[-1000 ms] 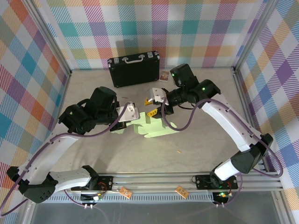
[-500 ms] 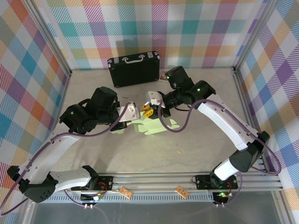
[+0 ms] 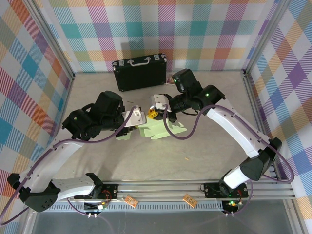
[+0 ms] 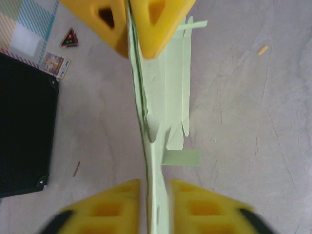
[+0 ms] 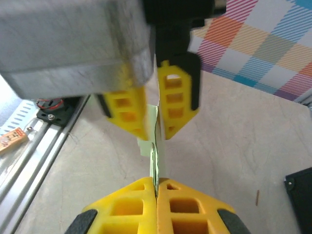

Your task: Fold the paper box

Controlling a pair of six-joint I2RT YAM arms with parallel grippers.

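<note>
**Box pinched on edge, fold barely begun**

The box [image 3: 163, 131] is held in the air over the middle of the table [image 3: 204, 161], in front of the case [image 3: 140, 74] and well apart from it. It is nowhere near box-shaped. The whole pale green card hangs clear of the table with its flaps spread, its left end standing on edge between the two grippers.

The right gripper [image 3: 155, 114] is clenched on that edge. Its wrist view shows the yellow fingers [image 5: 122, 214] pressed together, with the card coming out of the seam between them. The left gripper [image 3: 140, 119] faces it, just beside it. Its jaws stand parted with the card running through the gap, and neither side clearly presses the card. I take it as released, straddling the card rather than gripping it.

This looks like a handover in the air: the whole card is being passed from the left gripper to the right, with the right gripper holding it up and the left free to take a new hold. No wall stands on its own and no tab is tucked, so most of the task lies ahead.

The next move calls for the left gripper to close on the card further along the crease, so that the right can swing a panel over. The card is thin and would likely buckle if the two pulled against each other. The fingers are also close enough to knock together, so a slow, small motion seems wise
</note>
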